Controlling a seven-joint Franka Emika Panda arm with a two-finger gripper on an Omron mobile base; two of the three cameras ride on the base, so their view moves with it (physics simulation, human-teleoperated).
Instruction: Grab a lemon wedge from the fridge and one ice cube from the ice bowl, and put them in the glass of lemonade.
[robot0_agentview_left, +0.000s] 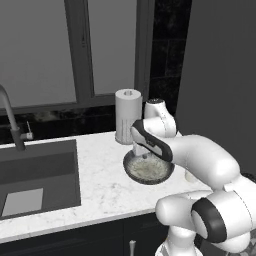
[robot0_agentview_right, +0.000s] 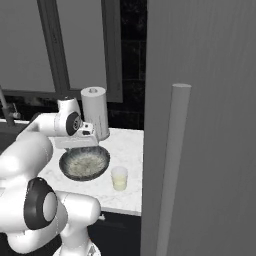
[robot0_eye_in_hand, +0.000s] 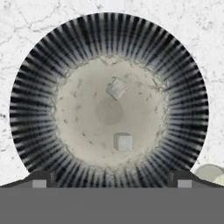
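Note:
The ice bowl (robot0_eye_in_hand: 35, 109), with a dark ribbed rim and a pale speckled inside, lies straight below my gripper (robot0_eye_in_hand: 111, 178). Two ice cubes rest in it, one (robot0_eye_in_hand: 116, 88) far of centre and one (robot0_eye_in_hand: 123, 141) nearer my fingertips. My fingers (robot0_eye_in_hand: 39, 178) stand wide apart with nothing between them. From the base, the hand (robot0_agentview_left: 145, 137) hovers just above the bowl (robot0_agentview_left: 148, 171). The glass of lemonade (robot0_agentview_right: 119, 178) stands on the counter right of the bowl (robot0_agentview_right: 85, 163). The grey fridge (robot0_agentview_right: 210, 100) is closed, with its bar handle (robot0_agentview_right: 172, 165) facing me. The lemon wedge is hidden.
A tall white dotted cylinder (robot0_agentview_left: 128, 115) stands behind the bowl by the dark backsplash. A sink (robot0_agentview_left: 35, 175) with a faucet (robot0_agentview_left: 12, 120) takes up the counter's left side. White marble counter (robot0_agentview_left: 100, 185) lies between sink and bowl.

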